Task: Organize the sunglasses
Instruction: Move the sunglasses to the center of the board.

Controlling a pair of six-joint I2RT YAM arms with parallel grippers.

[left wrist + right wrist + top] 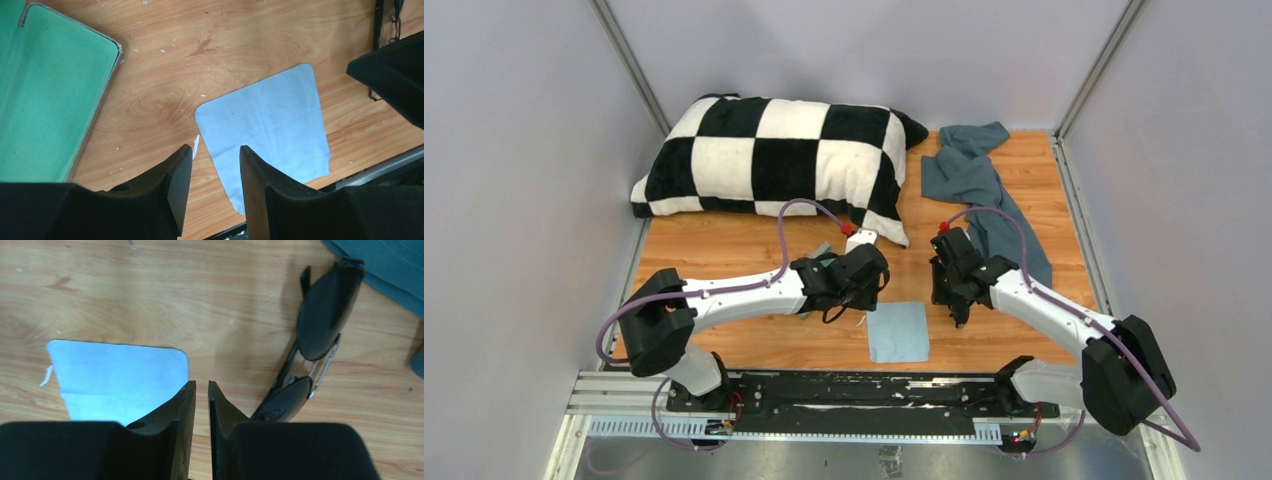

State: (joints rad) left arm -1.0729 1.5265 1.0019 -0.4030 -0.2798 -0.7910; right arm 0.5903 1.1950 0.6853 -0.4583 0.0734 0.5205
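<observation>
Black in frame and in lenses, the sunglasses lie folded and flat on the wooden table. In the right wrist view their long axis is slanted, running from the upper right to the lower left. The far lens reaches the edge of a grey-blue garment. The near lens is partly hidden behind the body of the right gripper, so I cannot tell if they touch.

The sunglasses are beside this gripper, on the right of its fingers in that view, not between them. The fingers of the right gripper are almost together, with only a thin slit left, and nothing is held in it. On the other side of the fingers lies a light-blue cloth, flat on the wood.

The left gripper has its fingers apart and holds nothing. It hangs by the far left corner of the same cloth. To its left in the left wrist view is an opened case with green lining. In the top view the sunglasses are not visible.
</observation>
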